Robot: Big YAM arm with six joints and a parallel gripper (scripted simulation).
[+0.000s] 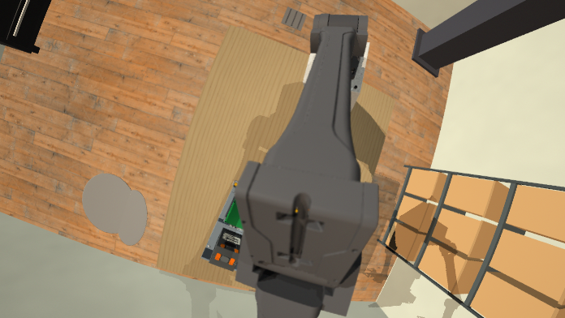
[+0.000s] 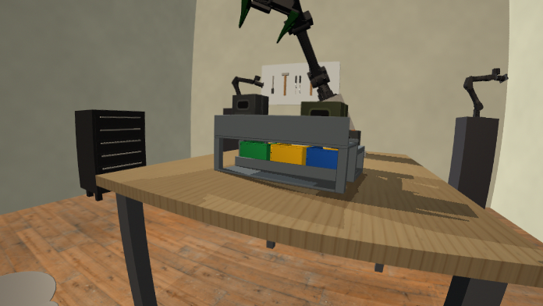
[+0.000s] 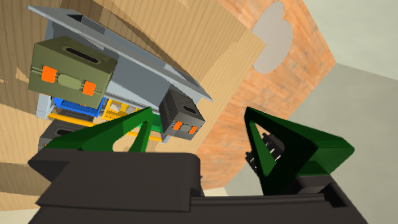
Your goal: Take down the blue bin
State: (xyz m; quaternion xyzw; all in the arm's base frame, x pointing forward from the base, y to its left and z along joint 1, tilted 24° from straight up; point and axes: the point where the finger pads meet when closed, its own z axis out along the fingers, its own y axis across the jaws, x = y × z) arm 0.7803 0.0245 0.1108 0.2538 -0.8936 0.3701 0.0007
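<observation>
Blue bin (image 2: 322,157) on lower shelf of grey shelf unit (image 2: 281,129), rightmost in row, touching yellow bin (image 2: 288,153); green bin (image 2: 253,150) at left. Shelf unit on wooden table (image 2: 273,218). Olive case (image 2: 324,109) and black case (image 2: 250,104) on top board. Gripper (image 3: 197,132) raised high above shelf, green fingers spread wide, holding nothing.

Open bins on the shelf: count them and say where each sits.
3, side by side in the shelf unit in the exterior view: green bin on the left, yellow bin in the middle, blue bin on the right. Others may be hidden behind.
</observation>
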